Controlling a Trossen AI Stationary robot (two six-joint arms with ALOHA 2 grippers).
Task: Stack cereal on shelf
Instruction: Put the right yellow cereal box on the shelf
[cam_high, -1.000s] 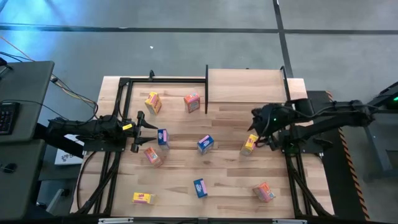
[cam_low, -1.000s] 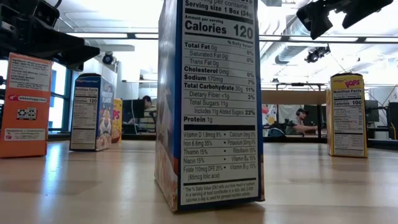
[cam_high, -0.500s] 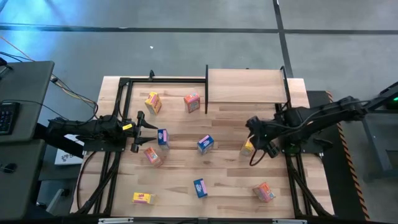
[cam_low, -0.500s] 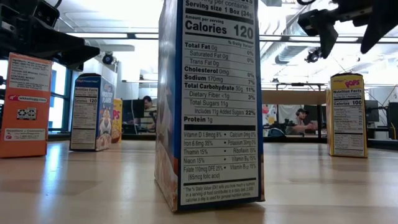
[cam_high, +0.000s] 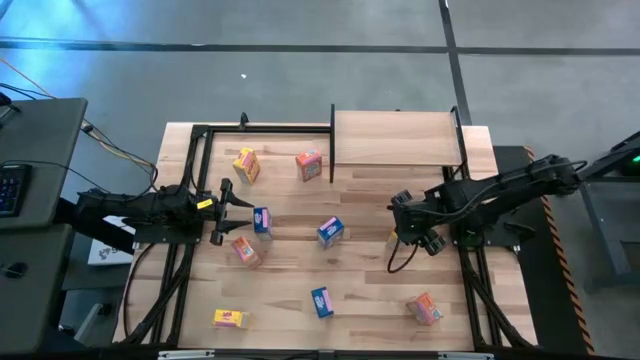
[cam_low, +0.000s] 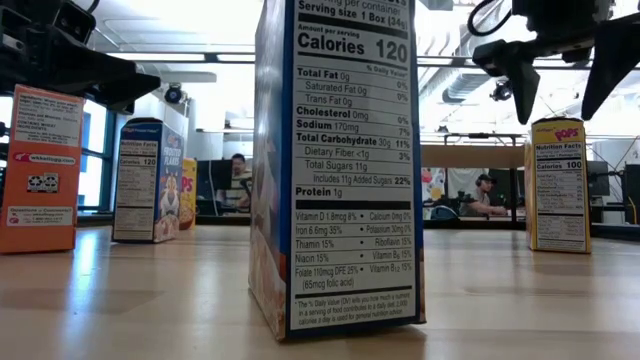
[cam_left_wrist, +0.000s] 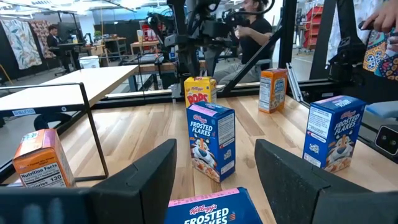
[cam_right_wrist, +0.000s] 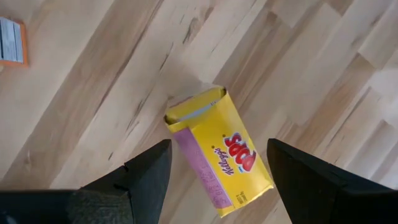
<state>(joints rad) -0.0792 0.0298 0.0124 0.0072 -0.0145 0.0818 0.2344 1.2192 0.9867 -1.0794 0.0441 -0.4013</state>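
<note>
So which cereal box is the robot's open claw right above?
The yellow Pops box. The right gripper hangs directly over it, fingers open on either side, not touching. The other boxes sit farther off across the table.

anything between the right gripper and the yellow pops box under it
Nothing. In the right wrist view the open right gripper looks straight down on the yellow Pops box, standing on the table, with only air between them.

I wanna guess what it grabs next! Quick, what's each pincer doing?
Left pincer: open, holding nothing, near a blue Frosted Flakes box.
Right pincer: open, empty, right above the yellow Pops box.
</note>
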